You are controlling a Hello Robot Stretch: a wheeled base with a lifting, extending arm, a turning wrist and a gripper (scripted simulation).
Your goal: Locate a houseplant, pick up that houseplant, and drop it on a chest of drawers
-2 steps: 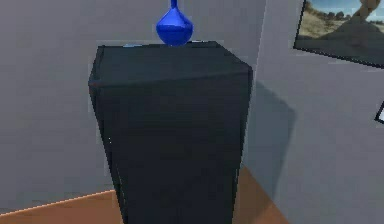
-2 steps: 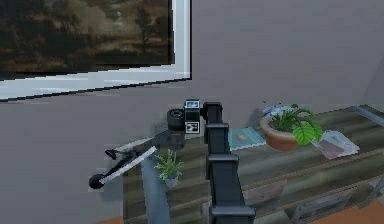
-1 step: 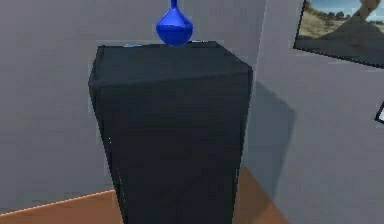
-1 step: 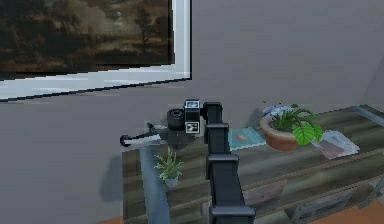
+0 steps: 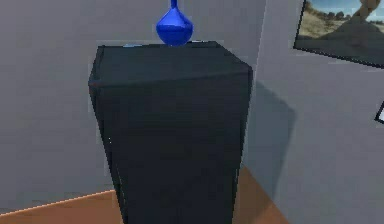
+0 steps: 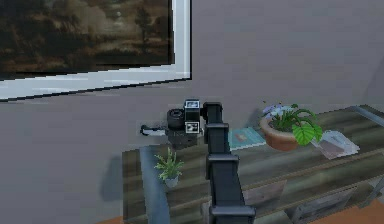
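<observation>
A small houseplant with thin green leaves stands in a grey pot near the left end of a wooden table in the arm side view. A larger leafy houseplant in a terracotta bowl stands farther right on the same table. The dark arm rises over the tabletop between the two plants. At its far end the gripper points left, a little above the small plant. Only bare wall lies behind its fingers, so it holds nothing.
A tall dark cabinet stands close ahead in the forward view, with a blue vase on top and a framed picture on the wall to its right. A large framed painting hangs above the table. A book and papers lie beside the terracotta bowl.
</observation>
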